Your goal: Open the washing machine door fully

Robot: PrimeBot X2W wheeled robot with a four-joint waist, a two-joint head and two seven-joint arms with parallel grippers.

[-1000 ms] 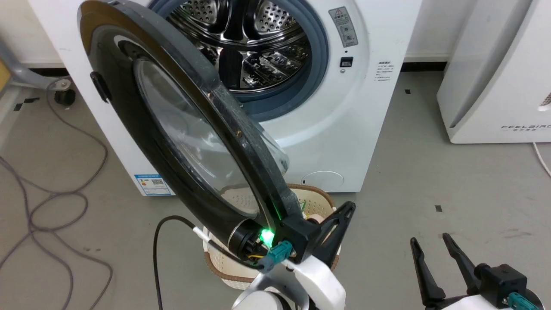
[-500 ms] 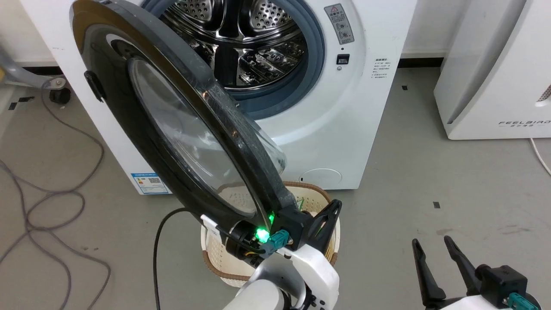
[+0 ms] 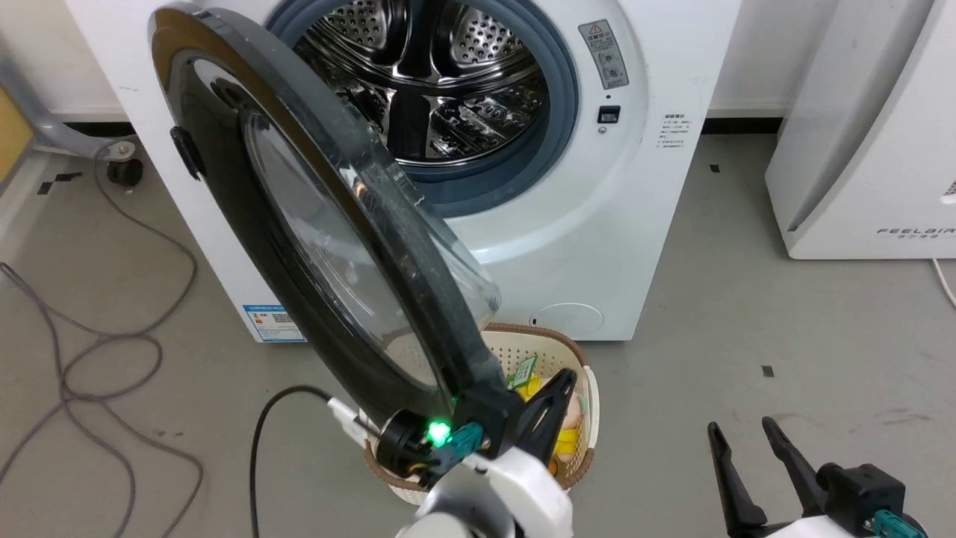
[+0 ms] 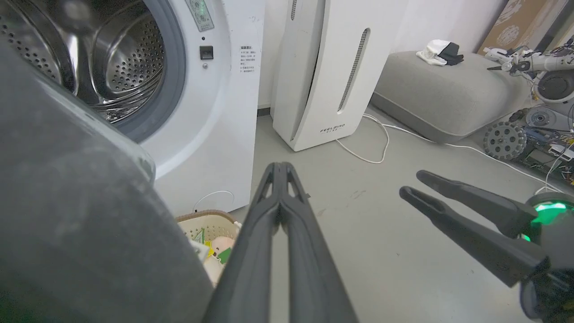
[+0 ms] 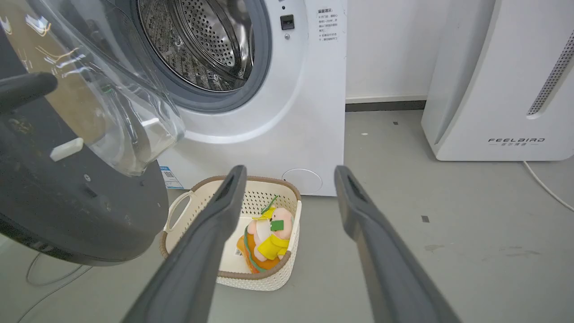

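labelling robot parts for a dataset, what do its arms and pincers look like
Both the left pincer and right pincer have two long, tapered dark fingers. The left forearm is a glossy white shell; its wrist carries a green light, a teal connector and a black cable.

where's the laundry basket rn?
Head view, lower centre: the basket sits on the floor in front of the washing machine, close by the lower edge of the open washing machine door.
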